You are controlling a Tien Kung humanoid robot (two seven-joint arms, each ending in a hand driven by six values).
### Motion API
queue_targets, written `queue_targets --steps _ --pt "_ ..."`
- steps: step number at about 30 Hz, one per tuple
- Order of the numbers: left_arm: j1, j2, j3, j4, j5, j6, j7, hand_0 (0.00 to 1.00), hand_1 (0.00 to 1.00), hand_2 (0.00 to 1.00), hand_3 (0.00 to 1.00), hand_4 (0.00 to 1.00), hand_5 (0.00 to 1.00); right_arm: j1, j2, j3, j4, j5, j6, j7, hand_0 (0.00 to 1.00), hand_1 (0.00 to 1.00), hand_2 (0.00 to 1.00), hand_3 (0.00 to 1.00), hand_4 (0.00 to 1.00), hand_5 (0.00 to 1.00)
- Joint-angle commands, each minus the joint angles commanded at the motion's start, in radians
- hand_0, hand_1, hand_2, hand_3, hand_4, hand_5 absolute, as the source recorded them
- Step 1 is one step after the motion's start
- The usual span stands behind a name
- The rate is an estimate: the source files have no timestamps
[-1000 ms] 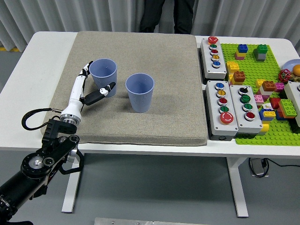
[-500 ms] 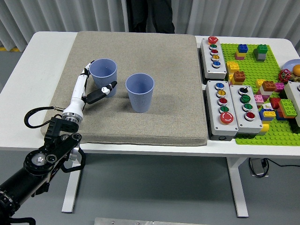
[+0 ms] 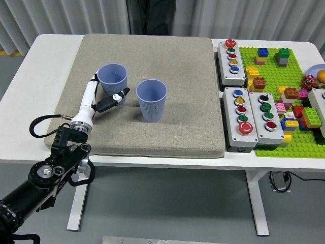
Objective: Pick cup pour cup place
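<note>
I see two light blue cups standing upright, mouths open. The left cup [image 3: 112, 80] sits between my left hand's [image 3: 99, 94] fingers and thumb. The other cup [image 3: 152, 99] stands just to the right of that hand, not touching it.

Grey mat [image 3: 172, 127], button boxes [image 3: 254, 119] and green brick baseplate [image 3: 274, 76] on white table [image 3: 30, 76].
</note>
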Motion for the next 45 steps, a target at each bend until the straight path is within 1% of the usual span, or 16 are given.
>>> queue_targets --steps 12,20,21,26,27,29,32,33,38,39,44,45 --pt "-0.026 0.003 0.022 0.032 -0.018 0.004 0.001 0.957 0.955 0.998 0.998 0.931 0.406 0.001 -0.001 -0.002 0.000 0.002 0.000 -0.001 0.668 0.609 0.555 0.547 0.002 0.170" --pt "-0.032 0.000 0.028 0.040 -0.022 0.018 -0.004 0.951 0.954 0.998 0.998 0.930 0.405 -0.002 -0.001 0.001 0.000 -0.006 0.002 -0.003 0.668 0.609 0.554 0.546 0.002 0.172" --pt "-0.032 0.000 0.028 0.039 -0.021 0.019 -0.004 0.853 0.876 0.998 0.943 0.922 0.387 -0.002 -0.001 0.001 0.000 -0.007 0.003 -0.003 0.668 0.609 0.555 0.547 0.002 0.169" --pt "-0.033 -0.007 0.030 0.034 -0.008 0.041 -0.008 0.853 0.876 0.998 0.943 0.922 0.387 -0.001 -0.001 0.000 0.001 -0.005 0.003 -0.004 0.668 0.609 0.555 0.547 0.002 0.169" --pt "-0.032 -0.011 0.027 0.035 -0.005 0.048 -0.011 0.706 0.756 0.939 0.840 0.898 0.334 -0.002 -0.001 0.000 0.001 -0.005 0.003 -0.004 0.668 0.609 0.555 0.546 0.002 0.170" --pt "-0.031 -0.020 0.022 0.036 -0.004 0.063 -0.017 0.706 0.756 0.939 0.840 0.898 0.334 -0.002 -0.001 0.000 0.001 -0.007 0.003 -0.005 0.668 0.609 0.555 0.546 0.002 0.170" --pt "-0.030 -0.028 0.025 0.037 -0.004 0.068 -0.020 0.706 0.756 0.939 0.840 0.898 0.334 -0.001 -0.001 0.000 0.001 -0.008 0.003 -0.006 0.668 0.609 0.555 0.546 0.002 0.170" --pt "-0.029 -0.031 0.026 0.038 -0.005 0.070 -0.021 0.627 0.699 0.889 0.748 0.856 0.276 -0.001 -0.001 0.000 0.001 -0.007 0.003 -0.005 0.668 0.609 0.555 0.547 0.002 0.169" --pt "-0.026 -0.035 0.027 0.042 -0.017 0.082 -0.024 0.627 0.699 0.889 0.748 0.856 0.276 -0.001 -0.001 -0.001 0.001 -0.006 0.003 -0.006 0.668 0.609 0.555 0.547 0.002 0.169" --pt "-0.025 -0.035 0.027 0.043 -0.023 0.085 -0.025 0.555 0.634 0.824 0.654 0.842 0.267 -0.001 -0.001 0.000 0.001 -0.007 0.003 -0.006 0.668 0.609 0.555 0.547 0.002 0.169" --pt "-0.026 -0.037 0.030 0.044 -0.040 0.102 -0.033 0.555 0.634 0.824 0.654 0.842 0.267 0.001 -0.001 0.001 0.001 -0.007 0.004 -0.006 0.668 0.609 0.555 0.547 0.002 0.169" --pt "-0.026 -0.038 0.030 0.044 -0.043 0.104 -0.036 0.455 0.557 0.690 0.557 0.759 0.160 0.002 -0.001 0.001 0.001 -0.007 0.004 -0.006 0.668 0.609 0.555 0.547 0.002 0.168"
